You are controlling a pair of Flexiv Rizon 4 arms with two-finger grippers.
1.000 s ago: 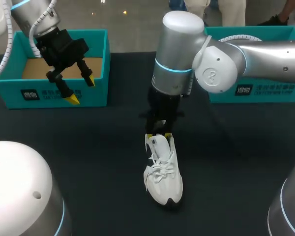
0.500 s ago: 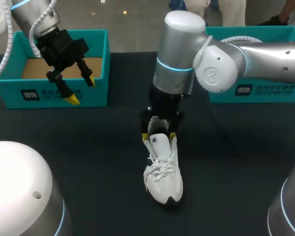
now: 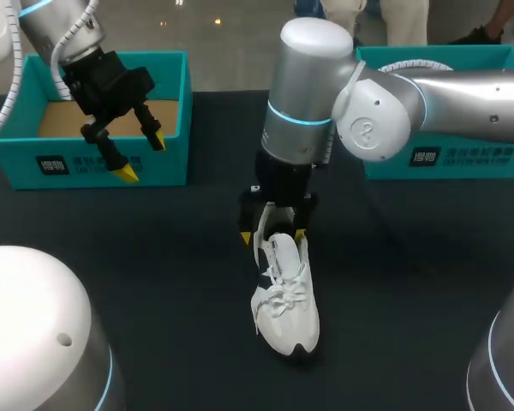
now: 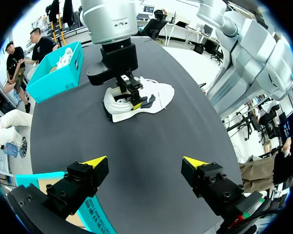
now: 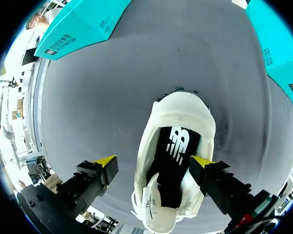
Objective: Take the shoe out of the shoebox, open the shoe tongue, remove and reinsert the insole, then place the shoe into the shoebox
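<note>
A white shoe point(image 3: 284, 300) stands on the dark counter point(image 3: 154, 257) just below the centre of the head view, toe towards 6 o'clock and heel towards 12 o'clock, outside both boxes. The right arm comes in from 3 o'clock and hangs its right claw point(image 3: 271, 235) over the shoe's heel, fingers spread with one yellow tip on either side of the collar. In the right wrist view one finger lies against the shoe's side while the other stands apart from it, so nothing is pinched. Inside the shoe a black insole point(image 5: 173, 161) shows, bearing a white logo mark near the heel. At 10 o'clock sits a teal shoebox point(image 3: 103, 163), its brown floor showing, with a dark label and a line of dark print on its near wall. The left claw point(image 3: 141, 157) hovers in front of that wall, fingers spread wide and holding nothing, well apart from the shoe. A second teal shoebox point(image 3: 480, 163) sits at 2 o'clock behind the right arm, with the same kind of label and print on its near side
</note>
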